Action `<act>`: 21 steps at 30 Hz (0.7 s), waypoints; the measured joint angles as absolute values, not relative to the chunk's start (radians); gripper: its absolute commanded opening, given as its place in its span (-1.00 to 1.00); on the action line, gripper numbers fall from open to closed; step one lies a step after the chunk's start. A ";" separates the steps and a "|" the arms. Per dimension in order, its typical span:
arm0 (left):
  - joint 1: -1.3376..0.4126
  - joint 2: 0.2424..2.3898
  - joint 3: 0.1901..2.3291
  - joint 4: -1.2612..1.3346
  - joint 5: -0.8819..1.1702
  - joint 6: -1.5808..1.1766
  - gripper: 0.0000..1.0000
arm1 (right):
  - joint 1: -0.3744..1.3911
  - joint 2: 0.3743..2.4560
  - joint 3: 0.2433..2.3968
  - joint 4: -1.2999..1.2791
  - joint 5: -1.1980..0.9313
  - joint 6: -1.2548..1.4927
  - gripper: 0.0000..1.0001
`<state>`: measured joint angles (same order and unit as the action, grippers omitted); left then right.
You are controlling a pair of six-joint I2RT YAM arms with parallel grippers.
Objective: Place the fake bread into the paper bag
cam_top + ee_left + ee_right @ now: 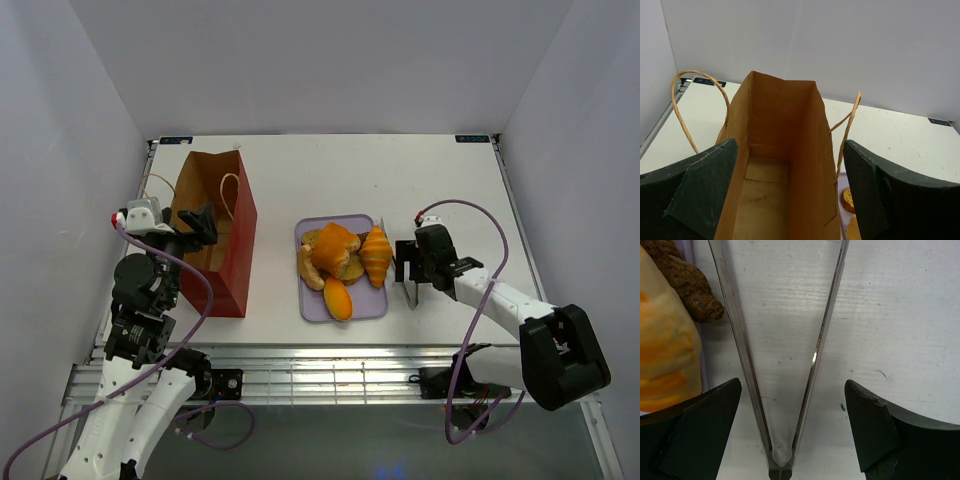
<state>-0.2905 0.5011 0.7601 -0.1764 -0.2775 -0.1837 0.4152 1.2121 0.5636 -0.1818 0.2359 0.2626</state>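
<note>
The paper bag (232, 250) stands open at the left; its tan inside shows in the lower middle of the left wrist view (785, 130). My left gripper (205, 228) is open and empty at the bag's mouth, and its jaws straddle the opening (790, 200). The fake bread lies piled on a lavender tray (372, 306): a croissant (376, 255), an orange bun (334, 245), a pale crescent roll (311, 268) and an orange oval piece (338, 297). My right gripper (410, 265) is open, low over metal tongs (785, 365) just right of the tray. The croissant's end (665, 345) shows at the left of the right wrist view.
The tongs (411, 292) lie on the white table (460, 190) along the tray's right edge, hinge toward the near side. The bag's cord handles (685, 110) loop out to the left and right. White walls enclose the table on three sides.
</note>
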 measured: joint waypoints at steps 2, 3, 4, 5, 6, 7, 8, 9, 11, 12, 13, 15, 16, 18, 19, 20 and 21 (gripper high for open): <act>-0.290 0.501 0.760 -0.176 -0.279 -0.184 0.94 | 0.416 1.229 0.564 -0.160 0.228 0.264 0.80; -0.290 0.501 0.760 -0.176 -0.280 -0.184 0.94 | 0.417 1.237 0.564 -0.150 0.223 0.265 0.80; -0.291 0.501 0.760 -0.176 -0.281 -0.184 0.94 | 0.418 1.243 0.564 -0.140 0.218 0.267 0.80; -0.291 0.501 0.760 -0.176 -0.281 -0.184 0.94 | 0.419 1.251 0.564 -0.131 0.212 0.270 0.80; -0.291 0.501 0.760 -0.176 -0.281 -0.184 0.94 | 0.419 1.258 0.564 -0.123 0.206 0.273 0.80; -0.291 0.501 0.760 -0.176 -0.281 -0.184 0.94 | 0.419 1.266 0.564 -0.116 0.203 0.274 0.80; -0.291 0.501 0.760 -0.177 -0.281 -0.184 0.94 | 0.420 1.274 0.564 -0.110 0.202 0.278 0.80; -0.291 0.501 0.760 -0.177 -0.281 -0.184 0.94 | 0.420 1.285 0.564 -0.104 0.202 0.281 0.80; -0.291 0.501 0.760 -0.177 -0.283 -0.184 0.94 | 0.421 1.307 0.564 -0.097 0.205 0.287 0.80; -0.291 0.502 0.760 -0.177 -0.285 -0.184 0.94 | 0.421 1.318 0.564 -0.094 0.209 0.291 0.80; -0.291 0.503 0.760 -0.177 -0.288 -0.184 0.94 | 0.421 1.327 0.564 -0.093 0.213 0.297 0.80; -0.291 0.504 0.760 -0.178 -0.292 -0.183 0.94 | 0.421 1.337 0.565 -0.086 0.225 0.308 0.81; -0.291 0.505 0.760 -0.179 -0.293 -0.183 0.94 | 0.421 1.340 0.565 -0.079 0.228 0.313 0.83; -0.291 0.508 0.760 -0.179 -0.296 -0.183 0.94 | 0.421 1.350 0.565 -0.064 0.238 0.322 0.87; -0.291 0.509 0.760 -0.180 -0.297 -0.183 0.94 | 0.421 1.355 0.567 -0.056 0.242 0.327 0.89; -0.291 0.510 0.760 -0.180 -0.297 -0.183 0.94 | 0.421 1.361 0.569 -0.047 0.247 0.331 0.91; -0.291 0.511 0.760 -0.180 -0.299 -0.183 0.94 | 0.421 1.368 0.572 -0.041 0.252 0.333 0.96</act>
